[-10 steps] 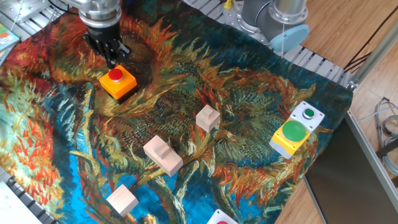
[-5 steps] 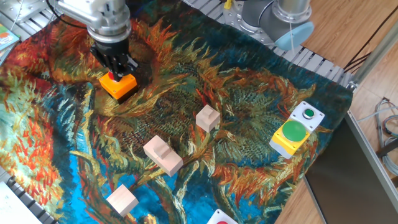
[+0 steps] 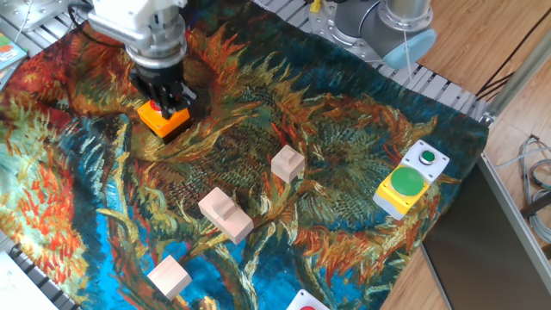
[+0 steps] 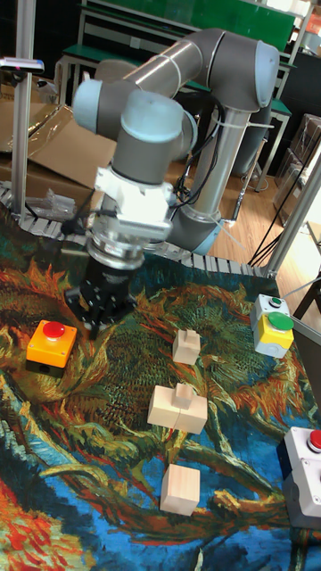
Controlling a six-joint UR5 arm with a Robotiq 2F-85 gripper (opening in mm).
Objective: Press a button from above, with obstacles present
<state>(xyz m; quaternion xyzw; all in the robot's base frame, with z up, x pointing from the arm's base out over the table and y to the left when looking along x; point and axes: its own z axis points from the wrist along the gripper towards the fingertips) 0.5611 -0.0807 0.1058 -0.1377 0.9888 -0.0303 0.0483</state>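
The orange box (image 3: 170, 121) sits at the cloth's far left, and in the fixed view my gripper (image 3: 167, 101) hangs right over its top and partly hides the red button. In the tall fixed view the button (image 4: 54, 330) shows on its box (image 4: 49, 350), with the gripper (image 4: 94, 326) low and just to its right, fingertips drawn together. Whether they touch the button I cannot tell. The obstacles are three pale wooden blocks: a small one (image 3: 287, 163), a stepped larger one (image 3: 225, 214) and one near the front edge (image 3: 169, 276).
A large green button on a yellow box (image 3: 405, 187) and a small green button on a white box (image 3: 427, 158) stand at the right. A grey box with a red button (image 4: 308, 471) sits at the front right corner. The arm's base (image 3: 379, 30) stands behind the table.
The gripper has moved slightly sideways over the orange box, and the red button, visible a second ago, is now partly covered in the fixed view.
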